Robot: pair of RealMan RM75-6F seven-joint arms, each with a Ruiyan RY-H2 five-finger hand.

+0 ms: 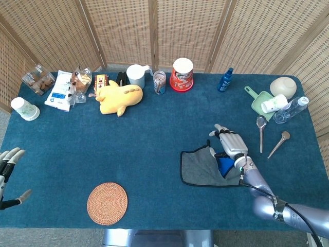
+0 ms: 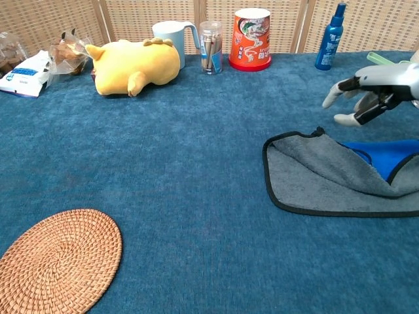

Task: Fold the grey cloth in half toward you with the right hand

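Note:
The grey cloth [image 1: 201, 168] [image 2: 321, 173] with black trim lies on the blue table right of centre, partly folded over so its blue underside [image 2: 383, 156] shows at the right. My right hand [image 1: 229, 144] [image 2: 370, 88] hovers above the cloth's far edge with its fingers spread and nothing in them; it does not touch the cloth. My left hand [image 1: 7, 170] sits at the table's near left edge, fingers apart and holding nothing.
A woven coaster [image 1: 107, 203] lies near the front. A yellow plush [image 1: 119, 96], mug [image 1: 135, 75], jar [image 1: 160, 82] and red cup [image 1: 182, 74] line the back. A blue bottle [image 1: 225, 80], green scoop [image 1: 260, 102] and two spoons [image 1: 261, 131] lie to the right.

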